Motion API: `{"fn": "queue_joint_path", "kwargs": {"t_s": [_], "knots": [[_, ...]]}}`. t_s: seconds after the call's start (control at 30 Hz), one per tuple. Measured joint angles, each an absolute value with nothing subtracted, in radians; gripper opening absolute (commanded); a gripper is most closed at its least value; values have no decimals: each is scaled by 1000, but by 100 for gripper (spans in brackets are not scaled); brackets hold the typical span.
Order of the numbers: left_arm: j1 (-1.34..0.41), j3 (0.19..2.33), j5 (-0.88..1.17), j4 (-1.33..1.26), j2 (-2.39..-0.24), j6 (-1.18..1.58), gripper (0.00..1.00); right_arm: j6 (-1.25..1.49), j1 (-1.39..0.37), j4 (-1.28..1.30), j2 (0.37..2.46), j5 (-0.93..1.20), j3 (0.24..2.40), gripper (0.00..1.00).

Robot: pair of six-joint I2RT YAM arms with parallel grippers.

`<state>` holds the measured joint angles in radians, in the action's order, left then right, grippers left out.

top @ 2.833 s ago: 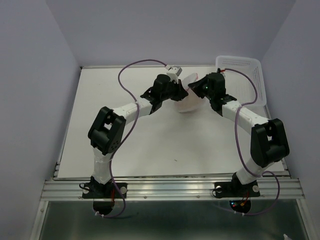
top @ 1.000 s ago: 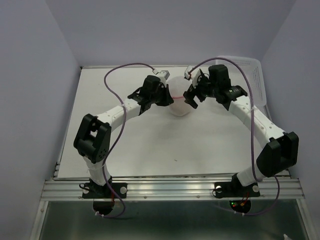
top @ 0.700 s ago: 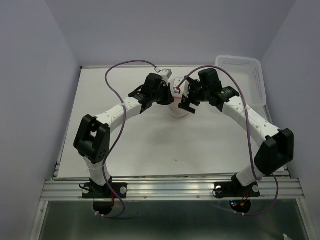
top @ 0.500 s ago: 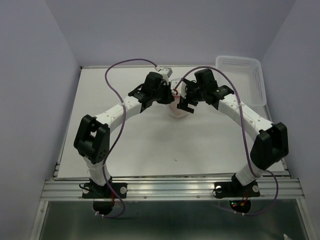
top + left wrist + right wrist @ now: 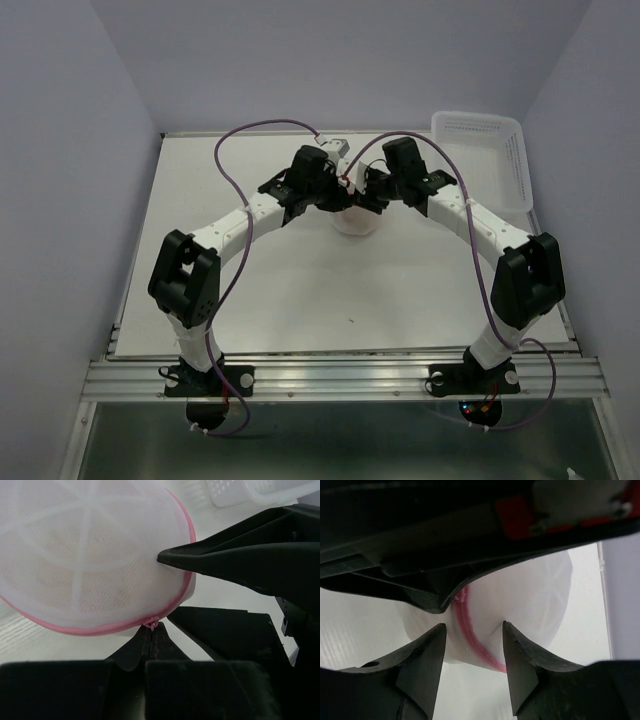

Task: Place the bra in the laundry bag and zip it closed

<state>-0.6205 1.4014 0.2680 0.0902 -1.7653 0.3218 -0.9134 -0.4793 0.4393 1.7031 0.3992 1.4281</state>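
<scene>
The laundry bag [image 5: 356, 220] is a round white mesh pouch with a pink zipper rim, held up above the far middle of the table. In the left wrist view the bag [image 5: 90, 555] shows a peach tint through the mesh, the bra [image 5: 100, 587] inside. My left gripper [image 5: 337, 188] is shut on the small pink zipper pull [image 5: 151, 624] at the rim. My right gripper [image 5: 368, 192] is open. Its fingertips [image 5: 504, 626] press on the bag [image 5: 530, 605], one on each side of the pink zipper line [image 5: 470, 630]. One of its fingers [image 5: 165, 557] dents the mesh.
A rigid white perforated basket [image 5: 480, 150] stands at the far right corner and shows in the left wrist view [image 5: 240, 492]. Both arms meet over the bag, with purple cables looping above them. The white table top [image 5: 300, 290] reaches to the near rail.
My right gripper has moved a little left and come against the bag, close to the left gripper. The left gripper has stayed at the bag's rim.
</scene>
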Motion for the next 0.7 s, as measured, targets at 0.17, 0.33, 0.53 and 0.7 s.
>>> {"fn": "queue_joint_path", "kwargs": {"t_s": [0.17, 0.33, 0.53, 0.7], "knots": [[-620, 1401, 280, 94, -1765, 320, 0, -911, -479, 398, 1711, 399, 1428, 20], [-618, 1401, 271, 94, -1762, 320, 0, -915, -479, 376, 1715, 407, 1426, 7], [-609, 1383, 233, 92, -1747, 321, 0, -957, -479, 327, 1702, 407, 1381, 1], [-545, 1288, 248, 72, -1713, 349, 0, -991, -481, 321, 1674, 399, 1339, 1]]}}
